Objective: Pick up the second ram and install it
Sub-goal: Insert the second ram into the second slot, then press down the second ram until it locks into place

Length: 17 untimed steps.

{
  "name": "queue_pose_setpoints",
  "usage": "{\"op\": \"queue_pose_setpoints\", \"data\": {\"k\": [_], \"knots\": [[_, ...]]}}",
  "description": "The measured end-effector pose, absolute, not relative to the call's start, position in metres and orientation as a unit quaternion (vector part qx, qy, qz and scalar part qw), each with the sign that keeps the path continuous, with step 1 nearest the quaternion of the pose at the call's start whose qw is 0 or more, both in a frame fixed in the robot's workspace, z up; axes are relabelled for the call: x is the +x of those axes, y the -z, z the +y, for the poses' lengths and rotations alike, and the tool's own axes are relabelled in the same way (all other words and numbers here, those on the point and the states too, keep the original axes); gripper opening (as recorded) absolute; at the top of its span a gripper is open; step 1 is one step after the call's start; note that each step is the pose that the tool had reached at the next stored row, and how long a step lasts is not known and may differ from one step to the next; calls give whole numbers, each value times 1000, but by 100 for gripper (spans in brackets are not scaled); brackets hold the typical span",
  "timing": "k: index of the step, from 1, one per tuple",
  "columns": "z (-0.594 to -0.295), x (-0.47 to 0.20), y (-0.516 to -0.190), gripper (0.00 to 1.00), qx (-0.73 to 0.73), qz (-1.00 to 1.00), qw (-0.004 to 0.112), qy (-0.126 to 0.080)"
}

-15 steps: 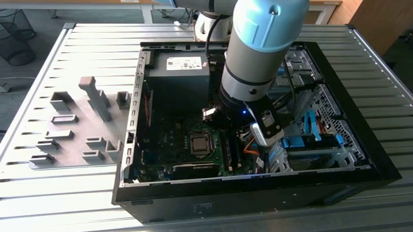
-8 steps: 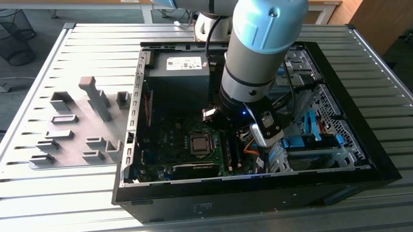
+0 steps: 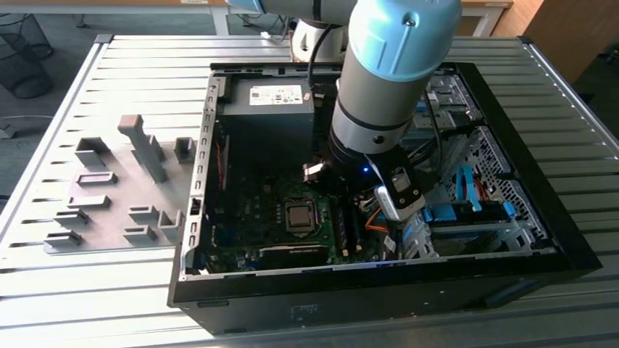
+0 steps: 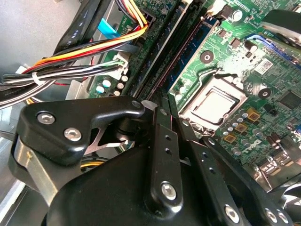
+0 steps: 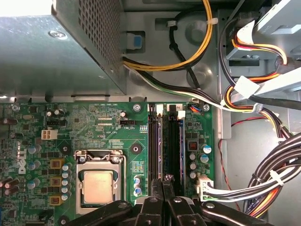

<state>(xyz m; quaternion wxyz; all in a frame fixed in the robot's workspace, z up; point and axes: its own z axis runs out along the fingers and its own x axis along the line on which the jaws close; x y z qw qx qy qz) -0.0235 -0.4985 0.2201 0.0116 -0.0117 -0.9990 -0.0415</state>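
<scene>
Sunlight glares off the slatted table (image 3: 116,65); the case interior (image 3: 271,174) sits shadowed, nearby linkage softly blurred.

motherboard (image 5: 108,122) green | gripper (image 5: 168,181) black | wires (image 5: 188,63) yellow, orange, black, white | fixture blocks (image 3: 116,188) grey

Arm tube: I see a thick silver-grey arm (image 3: 372,94) above the computer case (image 3: 541,239).
Joint cap: light blue, rounded, with a small dark screw dot.
Cable: a black cable runs down beside the tube.
Wrist: black collar showing a small blue light, with a silver-edged black camera block (image 3: 399,197) just below it.
Gripper: gripper (image 4: 162,101) of glossy black linkage bars, rounded, with silver screws at the pivots and a brushed metal edge; its black bars and screws also sit over the motherboard (image 5: 94,127).
</scene>
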Motion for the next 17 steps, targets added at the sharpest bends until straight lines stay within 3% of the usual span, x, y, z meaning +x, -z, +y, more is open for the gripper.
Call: {"op": "queue_pose_setpoints", "data": {"k": [3, 4, 15, 17], "knots": [[-498, -24, -220, 13, -12, -999, 12, 42], [-498, -23, -220, 19, -12, -999, 12, 42], [-498, -24, -245, 19, -12, -999, 12, 42], [-498, -23, -246, 11, -12, -999, 12, 42]]}}
